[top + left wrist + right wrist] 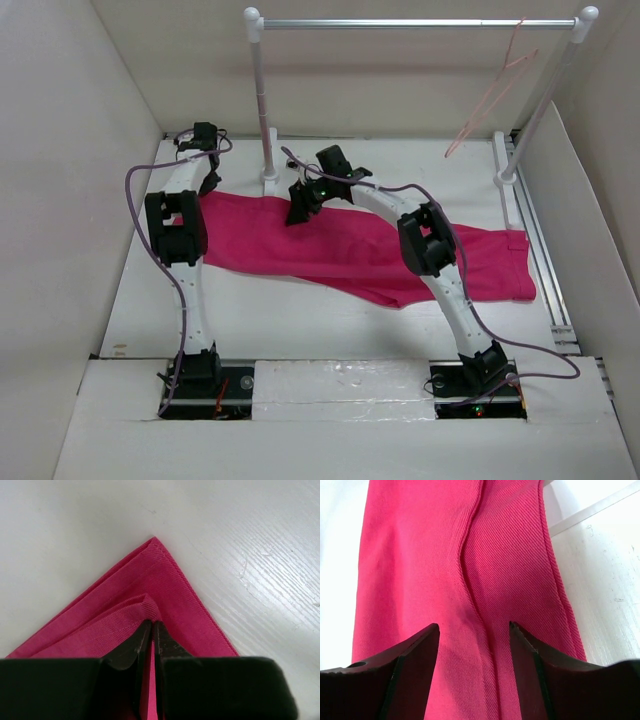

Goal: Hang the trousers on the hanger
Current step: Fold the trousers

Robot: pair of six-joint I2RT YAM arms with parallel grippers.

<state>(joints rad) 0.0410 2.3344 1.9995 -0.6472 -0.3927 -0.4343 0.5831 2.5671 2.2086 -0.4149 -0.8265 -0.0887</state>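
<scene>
The magenta trousers [350, 250] lie flat across the table, from the far left to the right edge. My left gripper [152, 624] is shut on a pinched fold near the trousers' corner [155, 542] at the far left. My right gripper [474, 626] stands open just above the cloth, its fingers either side of a seam [470, 580], near the trousers' far edge in the middle. In the top view the left gripper [208, 183] and right gripper [298, 212] both sit at that far edge. The pale pink hanger [490, 105] hangs on the rail at the upper right.
A silver rail [415, 23] on two white posts [262, 100] spans the back of the table. White walls close in the left, back and right sides. A metal track [540, 250] runs along the table's right edge.
</scene>
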